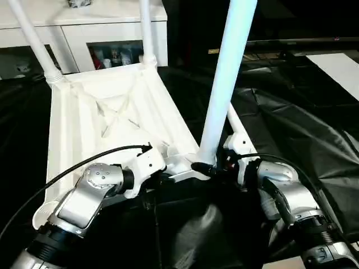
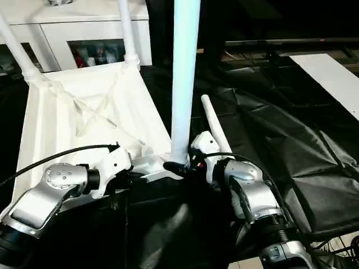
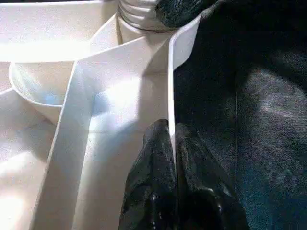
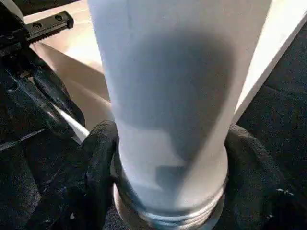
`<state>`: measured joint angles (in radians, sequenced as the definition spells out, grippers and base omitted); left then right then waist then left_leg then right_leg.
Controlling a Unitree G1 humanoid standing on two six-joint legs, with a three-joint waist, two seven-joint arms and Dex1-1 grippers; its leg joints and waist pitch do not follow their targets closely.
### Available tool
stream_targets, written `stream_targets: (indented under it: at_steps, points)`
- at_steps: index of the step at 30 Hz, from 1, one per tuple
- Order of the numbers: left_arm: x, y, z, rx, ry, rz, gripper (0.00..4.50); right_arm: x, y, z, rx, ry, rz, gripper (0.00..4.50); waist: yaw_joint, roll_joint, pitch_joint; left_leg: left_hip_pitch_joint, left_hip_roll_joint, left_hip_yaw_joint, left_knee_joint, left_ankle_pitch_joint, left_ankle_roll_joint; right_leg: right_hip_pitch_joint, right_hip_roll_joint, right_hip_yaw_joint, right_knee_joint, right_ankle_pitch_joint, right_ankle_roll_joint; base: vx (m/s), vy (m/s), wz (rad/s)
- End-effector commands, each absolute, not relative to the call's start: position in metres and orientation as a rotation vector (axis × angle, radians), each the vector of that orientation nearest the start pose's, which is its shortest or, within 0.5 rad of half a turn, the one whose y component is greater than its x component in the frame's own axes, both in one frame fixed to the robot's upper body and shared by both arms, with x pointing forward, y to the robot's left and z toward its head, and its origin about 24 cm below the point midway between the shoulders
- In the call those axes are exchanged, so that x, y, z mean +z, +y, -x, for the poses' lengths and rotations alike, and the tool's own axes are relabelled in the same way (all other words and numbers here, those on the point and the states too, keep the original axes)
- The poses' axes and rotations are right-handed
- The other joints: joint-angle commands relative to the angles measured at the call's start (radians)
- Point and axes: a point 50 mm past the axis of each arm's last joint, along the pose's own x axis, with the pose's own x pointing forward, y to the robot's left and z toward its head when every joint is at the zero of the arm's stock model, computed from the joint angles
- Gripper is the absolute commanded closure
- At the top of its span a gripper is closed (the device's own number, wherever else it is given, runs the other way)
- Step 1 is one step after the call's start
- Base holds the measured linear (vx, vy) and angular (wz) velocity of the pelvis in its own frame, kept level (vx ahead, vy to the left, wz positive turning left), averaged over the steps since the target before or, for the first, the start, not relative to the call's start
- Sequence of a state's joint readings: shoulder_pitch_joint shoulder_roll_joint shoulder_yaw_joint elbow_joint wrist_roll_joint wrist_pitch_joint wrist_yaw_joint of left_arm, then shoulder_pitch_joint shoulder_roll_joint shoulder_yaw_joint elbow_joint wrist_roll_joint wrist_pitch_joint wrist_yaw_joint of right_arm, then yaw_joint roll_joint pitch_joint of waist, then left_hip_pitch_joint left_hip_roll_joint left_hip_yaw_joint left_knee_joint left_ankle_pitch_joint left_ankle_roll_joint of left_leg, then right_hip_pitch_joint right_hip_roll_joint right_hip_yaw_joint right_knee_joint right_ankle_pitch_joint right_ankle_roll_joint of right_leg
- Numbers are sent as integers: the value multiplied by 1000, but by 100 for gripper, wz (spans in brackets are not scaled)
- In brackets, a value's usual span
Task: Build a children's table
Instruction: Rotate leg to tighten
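On your left, the left hand (image 3: 171,158) is closed almost fully, its fingers pinching the thin near edge wall of the upturned tabletop (image 1: 84,129), which lies ribbed side up on black sheeting (image 1: 291,134) with two legs (image 1: 33,39) standing in its far corners. To the right, the right hand (image 4: 168,172) sits partly open around the threaded base of an upright leg (image 1: 227,78), one finger on each side, at the near corner socket.
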<state>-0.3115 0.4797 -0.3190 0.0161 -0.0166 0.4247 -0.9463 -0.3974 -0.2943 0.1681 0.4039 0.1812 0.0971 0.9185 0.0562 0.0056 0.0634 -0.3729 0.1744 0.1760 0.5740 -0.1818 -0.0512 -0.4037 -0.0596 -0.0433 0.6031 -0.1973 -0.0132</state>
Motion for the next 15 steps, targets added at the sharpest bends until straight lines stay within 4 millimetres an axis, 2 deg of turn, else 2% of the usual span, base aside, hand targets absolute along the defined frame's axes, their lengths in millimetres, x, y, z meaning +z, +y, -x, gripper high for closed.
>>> stream_targets:
  at_steps: [1, 2, 5, 6, 7, 8, 9, 10, 11, 13, 14, 15]
  points:
    - [50, 133, -264, -1165, 479, -413, 450, 44, -129, -301, 1044, 223, 123, 178, 2, -5, -52, 8, 51, -13, -59, -137, 81, 52, -75, 45, -63, -99, -244, 0, 0, 0]
    - [49, 133, -264, -1159, 484, -406, 450, 42, -130, -301, 1019, 228, 107, 178, 3, -4, -56, 9, 51, -14, -58, -132, 81, 54, -76, 45, -61, -93, -245, 0, 0, 0]
    - [46, 130, -267, -1128, 492, -374, 450, 35, -131, -307, 891, 237, 81, 178, -2, -4, -52, 7, 51, -14, -60, -145, 71, 52, -76, 45, -65, -118, -245, 0, 0, 0]
    - [45, 128, -268, -1117, 493, -368, 450, 33, -132, -309, 848, 241, 76, 179, -5, -7, -50, 7, 50, -14, -62, -164, 59, 51, -78, 45, -69, -157, -240, 0, 0, 0]
    - [42, 122, -276, -1037, 510, -341, 450, 23, -133, -315, 688, 271, 36, 179, -8, -7, -48, 8, 49, -14, -64, -181, 53, 50, -77, 45, -72, -188, -234, 0, 0, 0]
    - [41, 121, -277, -1025, 513, -337, 450, 22, -133, -315, 664, 276, 30, 180, -12, -7, -44, 14, 50, -13, -67, -209, 34, 44, -76, 47, -79, -249, -223, 0, 0, 0]
    - [39, 117, -282, -976, 525, -329, 450, 18, -132, -318, 578, 293, -1, 180, -13, -7, -46, 14, 47, -17, -66, -238, 16, 47, -79, 46, -81, -316, -207, 0, 0, 0]
    - [37, 113, -287, -929, 542, -319, 450, 15, -127, -320, 503, 305, -42, 180, -16, -8, -46, 16, 48, -16, -67, -245, 11, 44, -79, 48, -83, -337, -199, 0, 0, 0]
    - [37, 111, -288, -919, 546, -317, 450, 14, -126, -320, 488, 308, -51, 180, -15, -1, -43, 22, 47, -16, -67, -269, 0, 36, -79, 50, -92, -380, -184, 0, 0, 0]
    - [35, 104, -295, -856, 568, -316, 450, 12, -114, -323, 410, 326, -95, 180, -16, -4, -46, 18, 48, -20, -70, -284, -6, 39, -78, 49, -91, -392, -168, 0, 0, 0]
    - [34, 99, -298, -830, 577, -309, 450, 12, -107, -325, 385, 328, -105, 180, -15, 2, -45, 23, 46, -19, -70, -298, -10, 32, -77, 49, -96, -398, -162, 0, 0, 0]
    - [35, 94, -301, -809, 577, -302, 450, 12, -99, -326, 362, 332, -112, 180, -15, 1, -47, 20, 46, -22, -70, -301, -14, 36, -78, 48, -94, -395, -159, 0, 0, 0]
